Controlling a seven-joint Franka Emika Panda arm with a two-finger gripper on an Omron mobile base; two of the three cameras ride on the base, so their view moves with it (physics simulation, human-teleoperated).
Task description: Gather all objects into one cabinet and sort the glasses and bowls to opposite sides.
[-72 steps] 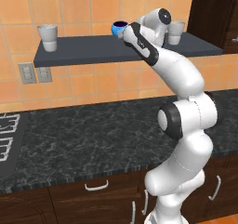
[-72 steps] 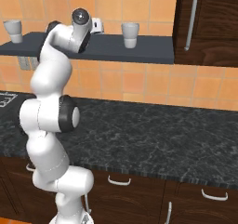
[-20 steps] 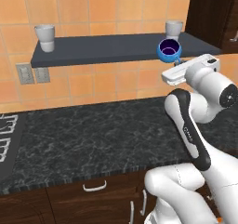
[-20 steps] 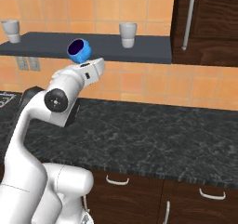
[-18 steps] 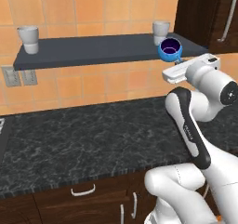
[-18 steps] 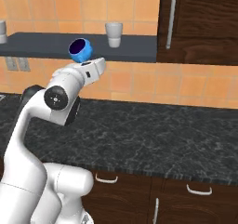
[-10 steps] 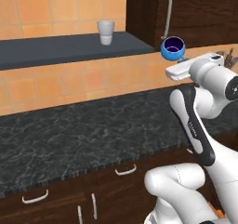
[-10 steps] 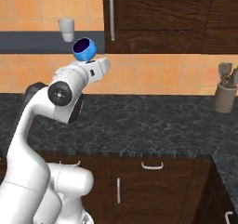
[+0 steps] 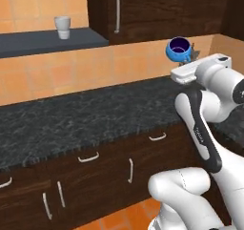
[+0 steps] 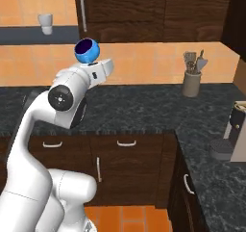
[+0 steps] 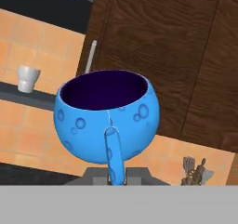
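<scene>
Item: blue handled bowl (image 11: 108,124). The gripper (image 11: 113,175) is clamping its handle, carrying it tilted above the counter (image 9: 71,119), likely to go into the cabinet (image 9: 157,9). The cabinet door is staying shut. One tumbler (image 9: 62,27) is waiting on the wall shelf (image 9: 28,41).

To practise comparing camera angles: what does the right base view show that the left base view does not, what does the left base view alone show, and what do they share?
Right base view alone: a grey utensil holder with utensils on the counter and a pale appliance at the right edge.
Left base view alone: the lower drawer handle at the left edge.
Both: the blue handled bowl held tilted in the shut tool, the dark cabinet with its door closed, a pale tumbler on the grey shelf, and the dark speckled counter.
</scene>
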